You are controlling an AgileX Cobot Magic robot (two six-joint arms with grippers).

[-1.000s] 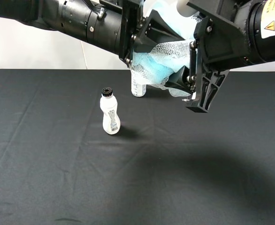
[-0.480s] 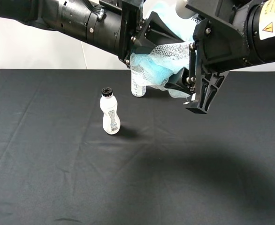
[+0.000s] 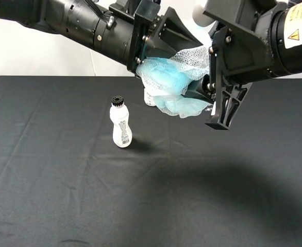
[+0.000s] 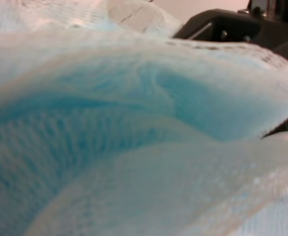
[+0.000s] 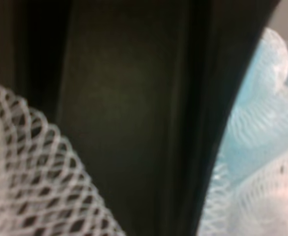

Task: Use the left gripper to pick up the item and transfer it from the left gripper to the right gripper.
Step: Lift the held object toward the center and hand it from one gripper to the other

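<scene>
The bath pouf [image 3: 174, 82], pale blue and white mesh, hangs in the air above the back of the table between the two arms. The left gripper [image 3: 201, 67] reaches in from the upper left, and its jaws stand spread above and below the pouf. The right gripper [image 3: 217, 95] comes in from the upper right and presses into the pouf's right side, one ribbed finger [image 3: 224, 105] pointing down. The pouf fills the left wrist view [image 4: 134, 123]. In the right wrist view its mesh [image 5: 262, 123] lies on both sides of a black finger [image 5: 134, 113].
A white bottle with a black cap [image 3: 121, 125] stands upright on the black table [image 3: 63, 180], left of centre. Behind the pouf, only the lower part of a second bottle or can [image 3: 149, 98] shows. White wall at the back.
The pouf has puffed out and sagged lower, and less of it now shows above the left gripper's upper jaw. That jaw has swung upward. The right gripper has barely moved.
</scene>
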